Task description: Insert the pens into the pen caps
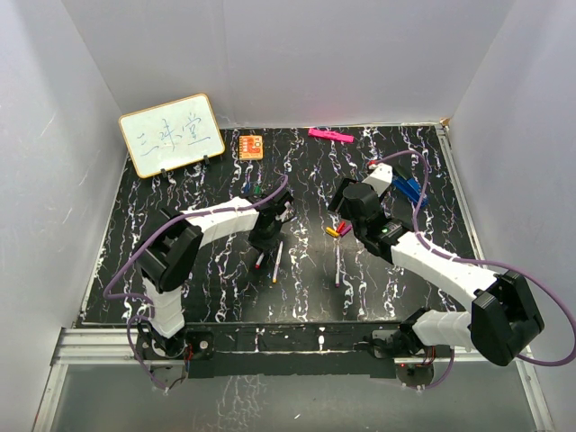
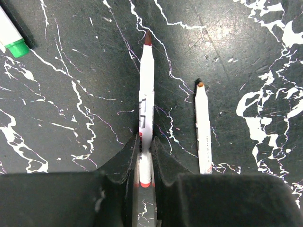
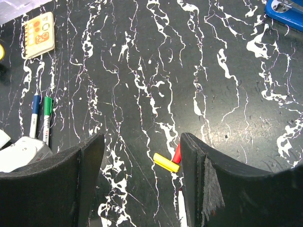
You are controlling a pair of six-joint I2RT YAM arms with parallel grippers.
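I found the left gripper (image 2: 144, 153) clamped on a bare-tipped pen (image 2: 147, 94) and the right gripper (image 3: 142, 151) spread wide above the yellow cap (image 3: 166, 162). The blue pen (image 3: 34, 116) and green pen (image 3: 46, 118) appeared capped; the rest were outstanding.

A black, white-veined table (image 1: 297, 180) fills the frame. A whiteboard (image 1: 171, 133) stands at upper left, with an orange block (image 1: 251, 146) and a pink bar (image 1: 329, 135) along the top. At centre, the left fingers (image 1: 268, 236) meet a white pen (image 1: 276, 259), and a second pen (image 1: 259, 261) lies just right of it. A yellow cap (image 1: 343, 229) lies by the right fingers (image 1: 353, 219), with a third pen (image 1: 337, 265) below it.
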